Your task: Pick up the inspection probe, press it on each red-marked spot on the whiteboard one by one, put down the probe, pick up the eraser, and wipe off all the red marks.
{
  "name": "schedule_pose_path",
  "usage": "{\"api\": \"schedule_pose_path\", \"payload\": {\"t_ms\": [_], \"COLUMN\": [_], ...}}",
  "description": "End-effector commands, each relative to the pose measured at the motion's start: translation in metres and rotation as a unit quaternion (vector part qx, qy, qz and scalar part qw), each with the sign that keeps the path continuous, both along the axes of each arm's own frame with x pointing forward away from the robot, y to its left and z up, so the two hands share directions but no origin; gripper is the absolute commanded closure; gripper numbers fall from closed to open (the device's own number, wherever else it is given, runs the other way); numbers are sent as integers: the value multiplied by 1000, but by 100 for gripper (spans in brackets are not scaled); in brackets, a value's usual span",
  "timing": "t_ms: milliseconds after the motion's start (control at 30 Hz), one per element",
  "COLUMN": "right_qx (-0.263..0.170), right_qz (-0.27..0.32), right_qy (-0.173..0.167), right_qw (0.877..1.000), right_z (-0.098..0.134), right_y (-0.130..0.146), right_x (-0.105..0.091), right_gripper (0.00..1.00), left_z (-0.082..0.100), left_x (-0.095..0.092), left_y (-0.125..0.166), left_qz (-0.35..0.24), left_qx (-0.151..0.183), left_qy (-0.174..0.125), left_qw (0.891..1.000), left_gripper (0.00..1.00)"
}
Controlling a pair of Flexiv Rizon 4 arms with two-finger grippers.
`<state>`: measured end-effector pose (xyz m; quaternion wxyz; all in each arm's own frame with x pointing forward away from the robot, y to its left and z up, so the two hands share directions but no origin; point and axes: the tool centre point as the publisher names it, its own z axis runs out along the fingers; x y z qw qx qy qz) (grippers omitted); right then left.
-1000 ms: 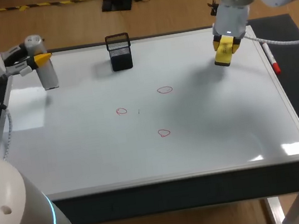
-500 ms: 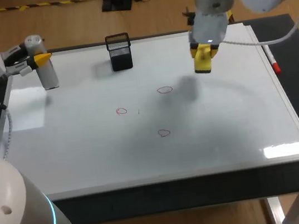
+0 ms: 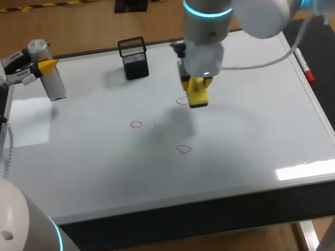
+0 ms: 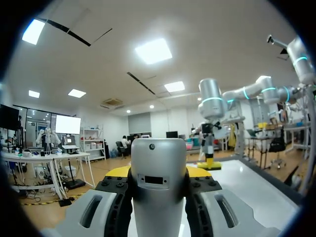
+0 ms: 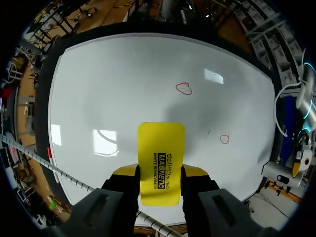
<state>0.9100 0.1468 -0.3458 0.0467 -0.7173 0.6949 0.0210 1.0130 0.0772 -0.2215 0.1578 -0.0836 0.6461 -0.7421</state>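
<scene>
**A:** Over the last second the right arm has swung from the whiteboard's far right corner in toward the middle, carrying the eraser with it. The left arm hasn't budged.

**B:** What is the grip like?

**A:** The right hand [image 5: 160, 178] is clamped on the yellow eraser [image 5: 161, 143], with one finger on each long side. The eraser's far end sticks out ahead of the fingertips over the whiteboard [image 3: 101, 186].

**B:** How should the eraser handle?

**A:** Probably as a light, stiff block. The long sides look like the right place to hold it, since that leaves the wiping face free. It likely needs to sit flat on the board to rub evenly.

**B:** Where is it relative to the marks?

**A:** In the head view it is at the far red mark [image 3: 180, 102] and covers part of it. Its shadow falls off to one side, so it seems to be raised rather than touching. The left red mark [image 3: 136, 124] and the near red mark [image 3: 184, 149] lie apart from it, and neither has been wiped.

**B:** And the other arm?

**A:** The left hand [image 4: 158, 172] grips the silver inspection probe [image 4: 158, 202] upright at the board's far left corner, well apart from the marks.
</scene>
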Motion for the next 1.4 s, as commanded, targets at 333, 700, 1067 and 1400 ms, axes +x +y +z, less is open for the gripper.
{"api": "schedule_pose_path", "payload": {"t_ms": [333,700,1067,1400], "right_qx": [-9,6,10,-6], "right_qz": [44,47,51,50], "right_qy": [14,22,27,26], "right_qw": [999,999,998,998], "right_z": [-10,-18,-37,-51], "right_y": [89,143,188,199], "right_x": [-7,-7,-16,-16], "right_gripper": [100,100,100,100], "left_z": [1,1,1,1], "left_x": [0,0,0,0], "left_y": [0,0,0,0], "left_qz": [0,0,0,0], "left_qx": [0,0,0,0], "left_qy": [0,0,0,0], "left_qw": [1000,1000,1000,1000], "left_gripper": [100,100,100,100]}}
